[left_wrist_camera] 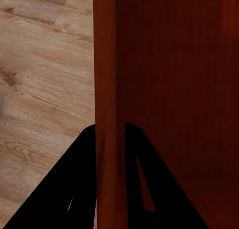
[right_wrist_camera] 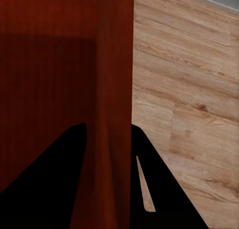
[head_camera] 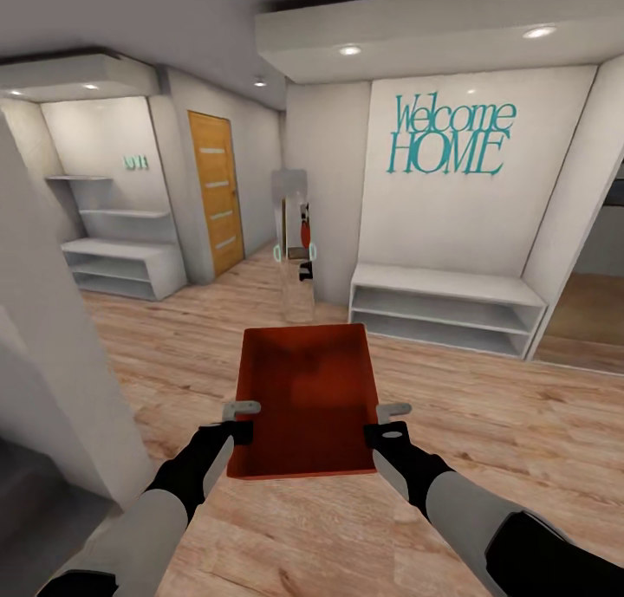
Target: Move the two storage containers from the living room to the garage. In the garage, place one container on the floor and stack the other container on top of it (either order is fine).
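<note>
Both claws are clamped on the same orange-red bin (head_camera: 310, 402): our left claw (head_camera: 242, 421) pinches its left wall and our right claw (head_camera: 387, 424) pinches its right wall, each near the end closest to us. In the left wrist view the dark fingers (left_wrist_camera: 74, 189) sit on either side of the thin wall (left_wrist_camera: 106, 89), and the right wrist view shows the same, with its fingers (right_wrist_camera: 55, 179) astride the wall (right_wrist_camera: 115, 89). We hold the bin out in front of our trunk, open side up, clear of the wood-plank floor (head_camera: 485, 424).

We judge that we are mid-carry, in a hallway, with the garage not in sight. Ahead stand a tall mirror (head_camera: 293, 246), a low white shelf unit (head_camera: 446, 307) under the "Welcome HOME" lettering (head_camera: 451, 138), another shelf unit (head_camera: 121, 263) at the left, and a wooden door (head_camera: 215, 190).

What worries us is the grip itself. Each claw holds only a thin wall near one end, so the far end hangs unsupported; a sharp turn or stop of the base could let the bin swing down or slide out. If our arms drift apart or together, the walls could twist free. The pale wall corner (head_camera: 61, 389) close on our left is also a snag risk when we turn.
</note>
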You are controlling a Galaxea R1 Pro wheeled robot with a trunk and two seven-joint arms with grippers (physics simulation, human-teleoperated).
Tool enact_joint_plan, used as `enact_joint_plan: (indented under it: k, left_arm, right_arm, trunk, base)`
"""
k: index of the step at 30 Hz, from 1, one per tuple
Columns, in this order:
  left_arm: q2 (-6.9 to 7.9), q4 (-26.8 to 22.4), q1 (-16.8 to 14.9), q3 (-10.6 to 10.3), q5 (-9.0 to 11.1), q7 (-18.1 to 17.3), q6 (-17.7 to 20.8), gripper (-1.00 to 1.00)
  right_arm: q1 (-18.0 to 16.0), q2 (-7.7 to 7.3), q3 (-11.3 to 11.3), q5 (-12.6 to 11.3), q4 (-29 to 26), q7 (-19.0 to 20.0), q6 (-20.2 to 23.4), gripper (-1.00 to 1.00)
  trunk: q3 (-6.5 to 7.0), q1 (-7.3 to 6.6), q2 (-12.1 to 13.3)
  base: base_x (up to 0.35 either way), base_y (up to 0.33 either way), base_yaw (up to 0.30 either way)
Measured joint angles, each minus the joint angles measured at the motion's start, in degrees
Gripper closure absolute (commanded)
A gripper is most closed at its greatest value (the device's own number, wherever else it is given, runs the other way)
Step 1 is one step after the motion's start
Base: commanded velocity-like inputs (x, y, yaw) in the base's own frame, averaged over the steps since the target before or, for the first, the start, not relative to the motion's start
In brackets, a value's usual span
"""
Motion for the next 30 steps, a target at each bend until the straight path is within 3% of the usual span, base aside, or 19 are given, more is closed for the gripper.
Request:
enact_joint_plan:
  k: [30]
  left_arm:
    - [0.00,0.02,0.01,0.00,0.01,0.00,0.00,1.00]
  right_arm:
    - [0.00,0.00,0.02,0.00,0.00,0.00,0.04,1.00]
  trunk:
    - [0.00,0.00,0.00]
  base:
    - [0.322,0.000,0.000]
